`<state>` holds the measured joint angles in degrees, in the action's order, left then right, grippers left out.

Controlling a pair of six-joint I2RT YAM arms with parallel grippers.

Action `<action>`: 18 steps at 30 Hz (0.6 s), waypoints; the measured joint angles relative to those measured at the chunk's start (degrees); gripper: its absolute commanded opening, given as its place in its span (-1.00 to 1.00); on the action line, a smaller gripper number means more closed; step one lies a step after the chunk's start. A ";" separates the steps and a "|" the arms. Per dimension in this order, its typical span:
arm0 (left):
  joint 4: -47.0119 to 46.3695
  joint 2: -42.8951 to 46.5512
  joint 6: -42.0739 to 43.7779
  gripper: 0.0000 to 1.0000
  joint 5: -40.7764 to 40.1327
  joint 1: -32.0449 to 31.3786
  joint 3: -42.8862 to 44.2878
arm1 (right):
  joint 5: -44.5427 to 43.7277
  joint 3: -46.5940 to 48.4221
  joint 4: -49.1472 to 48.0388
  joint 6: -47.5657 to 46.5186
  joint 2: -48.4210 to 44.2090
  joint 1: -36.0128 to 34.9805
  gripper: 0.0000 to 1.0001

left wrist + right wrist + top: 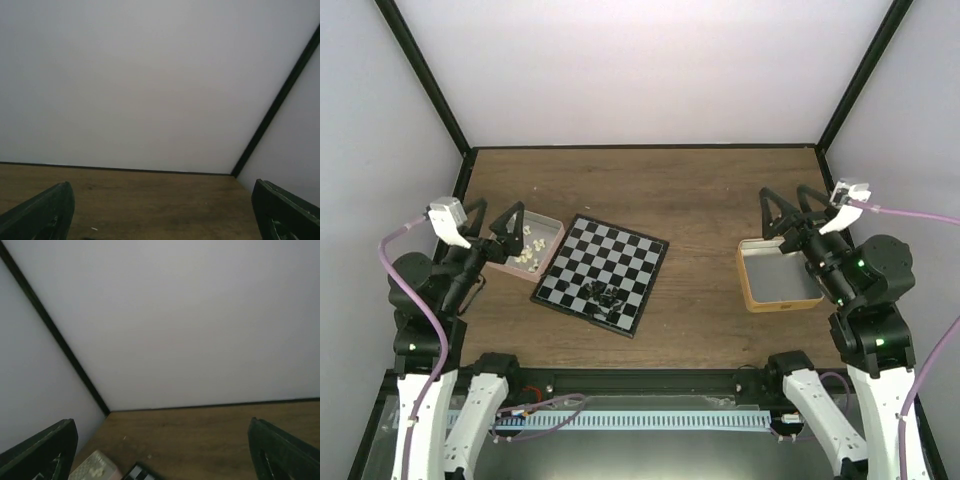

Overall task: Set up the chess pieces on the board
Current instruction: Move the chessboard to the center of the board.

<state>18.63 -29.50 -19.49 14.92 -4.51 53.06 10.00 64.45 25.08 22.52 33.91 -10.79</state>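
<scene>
The chessboard (pixel 603 272), with black and silvery squares, lies left of the table's middle, turned a little. Several tiny black chess pieces (pixel 604 295) lie in a heap on its near edge. My right gripper (pixel 498 222) is open and empty, raised over the left end of the pinkish tin. My left gripper (pixel 786 207) is open and empty, raised over the far edge of the tan-rimmed tin. In the right wrist view a corner of the board (pixel 141 473) shows at the bottom. The left wrist view shows only bare table and wall between its fingers (pixel 45 212).
A pinkish tin (pixel 535 245) holding cream-white pieces (pixel 529 250) stands left of the board. It also shows in the right wrist view (pixel 96 468). A tan-rimmed metal tin (pixel 777 273) stands at the right. Walls with black frame posts close the table's back and sides.
</scene>
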 measured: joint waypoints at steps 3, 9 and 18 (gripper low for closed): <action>-0.09 0.87 -1.38 0.99 4.94 1.84 -1.14 | 5.66 -1.90 0.85 1.36 -0.22 1.55 0.90; -1.14 1.51 -3.41 0.99 14.84 3.78 -4.35 | 18.25 -6.21 2.95 2.08 3.67 3.21 0.86; -6.27 -1.42 -6.71 1.00 27.30 4.50 -11.56 | 28.74 -15.82 -0.76 5.62 15.15 1.57 0.78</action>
<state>12.36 -30.92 -26.20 42.22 -0.01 41.50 38.74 48.62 24.32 28.14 49.06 -9.21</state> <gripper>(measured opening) 0.997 0.907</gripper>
